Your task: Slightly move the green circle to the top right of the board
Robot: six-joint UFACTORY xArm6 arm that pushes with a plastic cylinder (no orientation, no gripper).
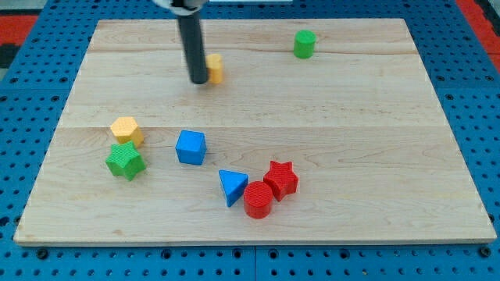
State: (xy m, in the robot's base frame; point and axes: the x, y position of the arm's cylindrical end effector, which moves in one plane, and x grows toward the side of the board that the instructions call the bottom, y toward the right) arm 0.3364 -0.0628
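Note:
The green circle [305, 44] stands near the view's top, right of centre, on the wooden board [351, 156]. My tip [198, 80] is at the view's upper left-centre, far to the left of the green circle. It touches or sits just left of a yellow block [215, 69], which the rod partly hides.
A yellow hexagon [126, 129] and a green star [125, 161] sit together at the view's left. A blue cube [191, 147] is at centre-left. A blue triangle [231, 186], a red circle [258, 199] and a red star [281, 179] cluster at bottom centre.

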